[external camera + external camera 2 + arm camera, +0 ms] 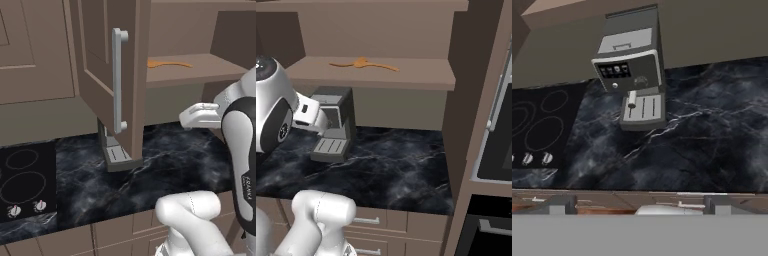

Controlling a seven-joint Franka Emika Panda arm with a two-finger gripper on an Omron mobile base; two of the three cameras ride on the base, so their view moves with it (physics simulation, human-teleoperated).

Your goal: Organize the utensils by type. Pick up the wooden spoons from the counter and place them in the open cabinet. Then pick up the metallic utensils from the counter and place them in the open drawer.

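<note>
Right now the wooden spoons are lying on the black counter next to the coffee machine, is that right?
Not quite. The wooden spoons lie up on the shelf of the open cabinet, above the coffee machine, not on the counter. The right base view shows it.

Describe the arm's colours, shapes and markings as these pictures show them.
The arm is made of rounded glossy white shells joined by dark grey to black bands at the joints. One black band carries small pale lettering running along it. A bulbous white link sits low near the base, with a faint dotted seam across it. In the right base view a small dark mark sits on the white wrist block.
</note>
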